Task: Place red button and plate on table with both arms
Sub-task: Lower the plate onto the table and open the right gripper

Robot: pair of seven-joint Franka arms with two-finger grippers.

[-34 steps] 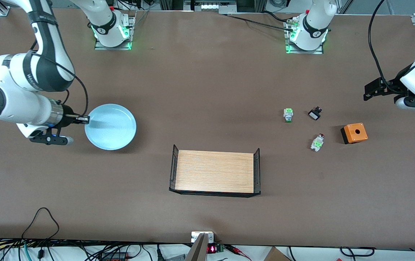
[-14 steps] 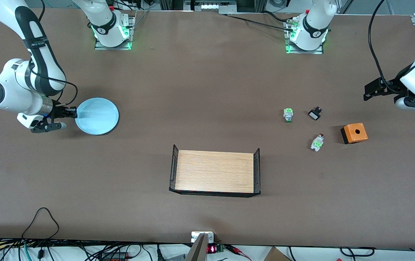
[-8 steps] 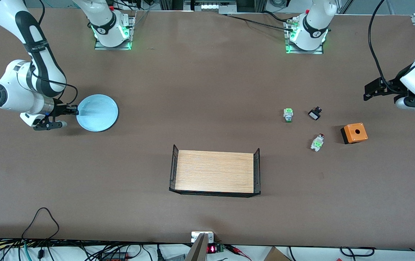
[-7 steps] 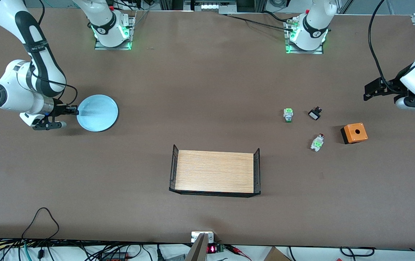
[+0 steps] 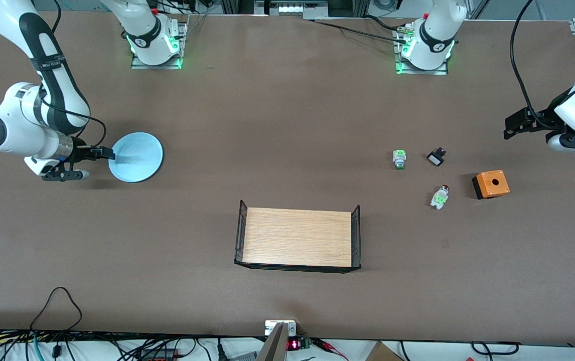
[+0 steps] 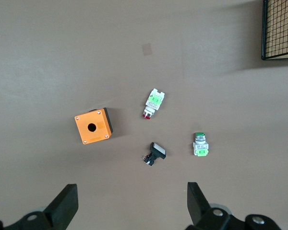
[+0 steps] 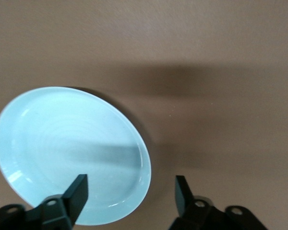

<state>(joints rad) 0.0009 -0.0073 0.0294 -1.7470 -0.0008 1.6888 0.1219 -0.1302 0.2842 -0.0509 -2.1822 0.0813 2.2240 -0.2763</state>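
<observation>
Down on the tabletop [image 5: 277, 130], red button [image 5: 439, 196] lies near the orange box [image 5: 490, 183]; light blue plate [image 5: 137, 157] rests flat, right hand [image 5: 108, 153] spread at its rim; left hand [image 5: 513, 124] waits, spread wide.

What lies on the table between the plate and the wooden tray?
Nothing: in the front view only bare table separates the plate from the wooden tray.

Front view: high, facing the arm bases, taking in the whole table [image 5: 287, 125]. Left wrist: straight down, fairly high over the orange box [image 6: 92, 126], shared with front. Right wrist: close over the plate [image 7: 62, 148], likewise shared.
</observation>
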